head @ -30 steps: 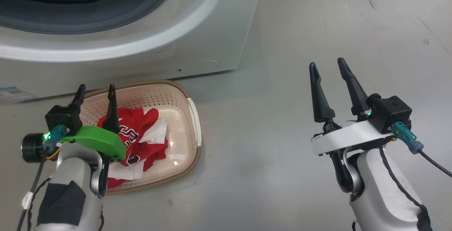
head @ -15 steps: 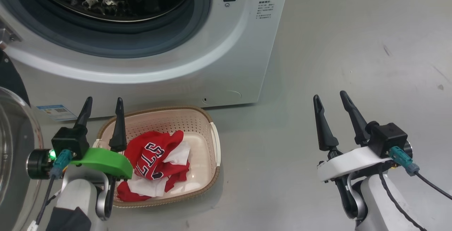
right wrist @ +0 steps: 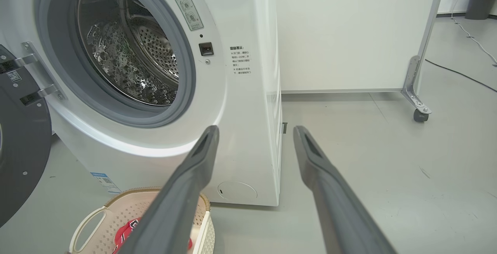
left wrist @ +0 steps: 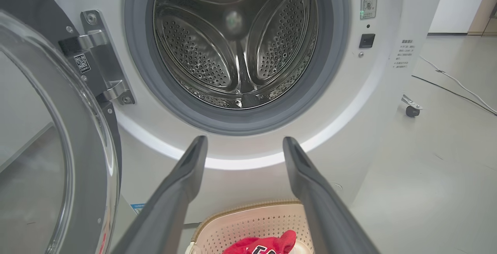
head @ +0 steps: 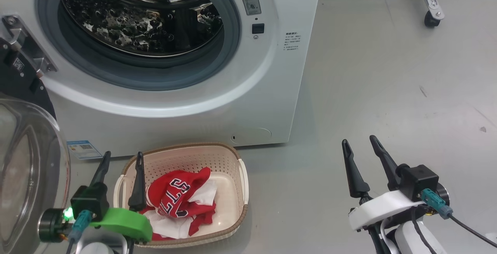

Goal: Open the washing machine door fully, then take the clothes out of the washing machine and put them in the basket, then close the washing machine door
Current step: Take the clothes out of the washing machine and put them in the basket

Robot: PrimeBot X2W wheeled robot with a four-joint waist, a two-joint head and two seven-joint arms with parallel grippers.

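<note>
Your head view looks down; both low wrist views face the washing machine (head: 271, 91); all share the basket (head: 186, 160).

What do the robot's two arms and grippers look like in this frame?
Both the left gripper and right gripper have two long, tapered dark fingers. The left wrist carries a green bracket, the right a white bracket. Each has a teal connector; a black cable trails from the right one.

Grey floor (head: 369, 91): washing machine (head: 268, 102), basket (head: 194, 160) just before it, caster (head: 428, 20) beyond.
</note>
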